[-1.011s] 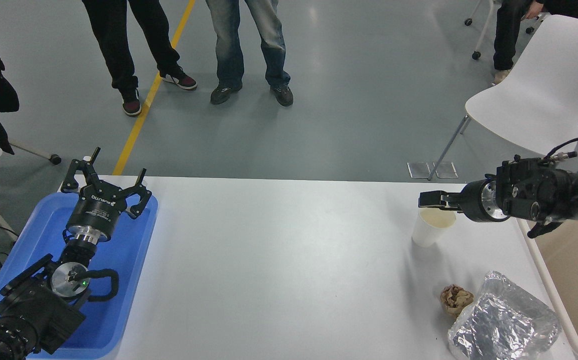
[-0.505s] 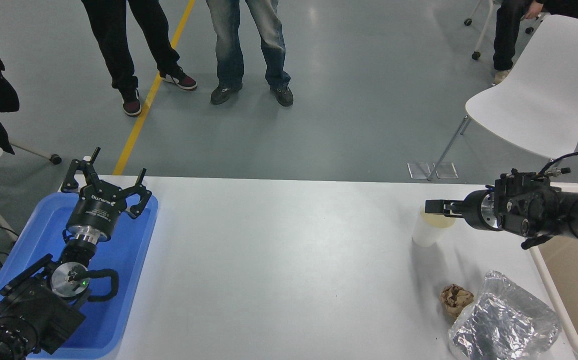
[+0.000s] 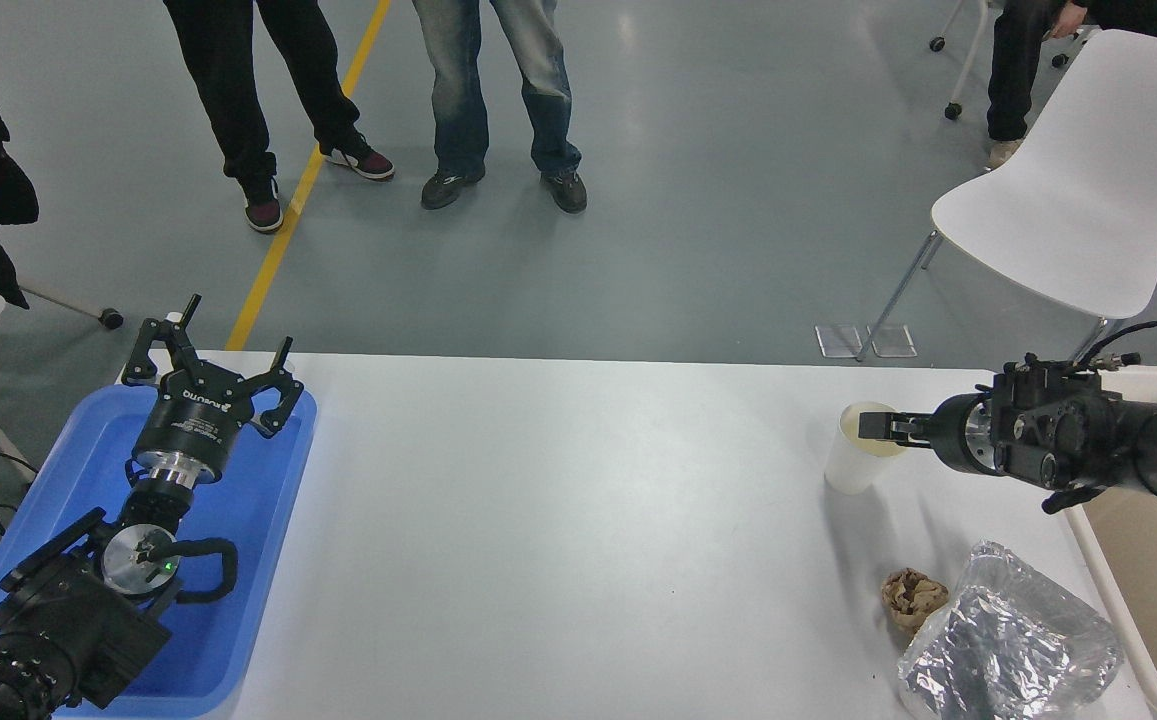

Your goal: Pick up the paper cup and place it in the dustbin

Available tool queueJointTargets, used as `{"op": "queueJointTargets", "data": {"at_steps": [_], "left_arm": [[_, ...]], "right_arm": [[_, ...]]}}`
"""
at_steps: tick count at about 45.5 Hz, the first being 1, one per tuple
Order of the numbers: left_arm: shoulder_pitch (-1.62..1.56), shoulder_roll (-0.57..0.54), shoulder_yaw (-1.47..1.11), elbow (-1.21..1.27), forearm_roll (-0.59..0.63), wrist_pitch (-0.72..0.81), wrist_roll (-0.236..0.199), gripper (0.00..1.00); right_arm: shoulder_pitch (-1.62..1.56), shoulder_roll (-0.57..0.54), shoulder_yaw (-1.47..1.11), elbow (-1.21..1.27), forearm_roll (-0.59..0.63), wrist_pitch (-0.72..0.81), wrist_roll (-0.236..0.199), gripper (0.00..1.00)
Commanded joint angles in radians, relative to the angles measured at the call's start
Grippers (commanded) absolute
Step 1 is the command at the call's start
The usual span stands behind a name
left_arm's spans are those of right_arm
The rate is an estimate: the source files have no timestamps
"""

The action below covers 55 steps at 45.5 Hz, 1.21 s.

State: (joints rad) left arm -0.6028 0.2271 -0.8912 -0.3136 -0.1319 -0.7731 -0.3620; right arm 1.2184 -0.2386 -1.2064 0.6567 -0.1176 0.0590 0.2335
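The paper cup (image 3: 853,458) is seen upright on the white table (image 3: 578,520) near its right end, with the right gripper (image 3: 876,427) reached in from the right so that its tip sits at the cup's rim; whether the cup is pinched cannot be told. The dustbin (image 3: 1153,560) is at the right edge, beside the table. The left gripper (image 3: 210,358) is parked over the blue tray (image 3: 248,520), fingers spread wide.

Floor (image 3: 738,150): grey, smooth, faintly glossy.
Line (image 3: 303,185): yellow stripe on floor, running diagonally.
Table (image 3: 558,520): white, flat top.
Chair (image 3: 1078,190): white shell, thin metal legs, beyond table's far right corner.
Light: even, soft reflections on floor.
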Motion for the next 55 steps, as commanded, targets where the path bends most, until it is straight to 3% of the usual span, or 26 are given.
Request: {"op": "queueJointTargets", "data": {"at_steps": [1, 4, 11, 21, 33, 45, 55], "left_arm": [[0.0, 0.0, 0.0, 0.001, 0.0, 0.0, 0.0, 1.0], [0.0, 0.0, 0.0, 0.001, 0.0, 0.0, 0.0, 1.0], [0.0, 0.0, 0.0, -0.001, 0.0, 0.0, 0.0, 1.0], [0.0, 0.0, 0.0, -0.001, 0.0, 0.0, 0.0, 1.0], [0.0, 0.0, 0.0, -0.001, 0.0, 0.0, 0.0, 1.0], [0.0, 0.0, 0.0, -0.001, 0.0, 0.0, 0.002, 1.0], [-0.002, 0.0, 0.0, -0.001, 0.0, 0.0, 0.002, 1.0]], "right_arm": [[-0.014, -0.002, 0.011, 0.006, 0.01, 0.002, -0.037, 0.08], [-0.014, -0.002, 0.016, 0.007, 0.013, 0.007, -0.042, 0.0], [-0.013, -0.004, 0.031, 0.012, 0.012, 0.013, -0.046, 0.0], [0.003, -0.022, 0.054, 0.029, 0.012, 0.019, -0.105, 0.0], [0.157, -0.11, 0.053, 0.233, -0.011, 0.03, -0.098, 0.0], [0.378, -0.185, 0.051, 0.509, -0.12, 0.047, -0.095, 0.0], [0.545, -0.252, 0.05, 0.63, -0.143, 0.185, -0.094, 0.0]]}}
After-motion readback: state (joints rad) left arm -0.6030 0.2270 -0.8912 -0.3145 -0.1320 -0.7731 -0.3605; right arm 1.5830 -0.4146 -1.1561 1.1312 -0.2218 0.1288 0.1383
